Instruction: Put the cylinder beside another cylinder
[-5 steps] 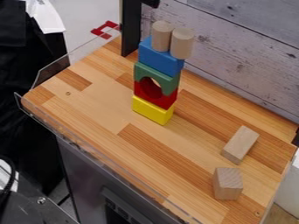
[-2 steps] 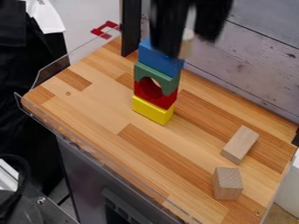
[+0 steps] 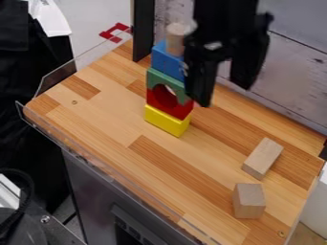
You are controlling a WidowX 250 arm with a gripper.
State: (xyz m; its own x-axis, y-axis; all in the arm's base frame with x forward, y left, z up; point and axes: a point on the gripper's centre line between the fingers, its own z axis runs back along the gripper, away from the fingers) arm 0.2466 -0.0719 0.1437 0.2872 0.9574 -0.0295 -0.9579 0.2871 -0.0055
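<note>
An upright wooden cylinder [image 3: 175, 39] is seen near the top of the camera view, where it is supported by the blue block [image 3: 166, 60] at the head of a tower. Beneath the blue block, the green arch [image 3: 157, 79] is set on the red block [image 3: 153, 98], and a round opening is framed between their curved edges. The whole tower is borne by the yellow block [image 3: 165, 119], which is rested on the wooden tabletop [image 3: 108, 119]. The black gripper [image 3: 223, 94] is held at the upper part of the view, pointed downward just right of the cylinder, and part of the tower's right side is covered by it. Its fingers are spread, with a wide gap left between them. At the right of the tabletop, an oblong wooden block [image 3: 262, 158] is laid flat at a slant, and a shorter wooden block [image 3: 249, 201] is placed near it, lower in the view. Behind the tabletop, a wall of grey planks [image 3: 297, 72] is seen, with a black post [image 3: 144, 33] stood left of the tower
</note>
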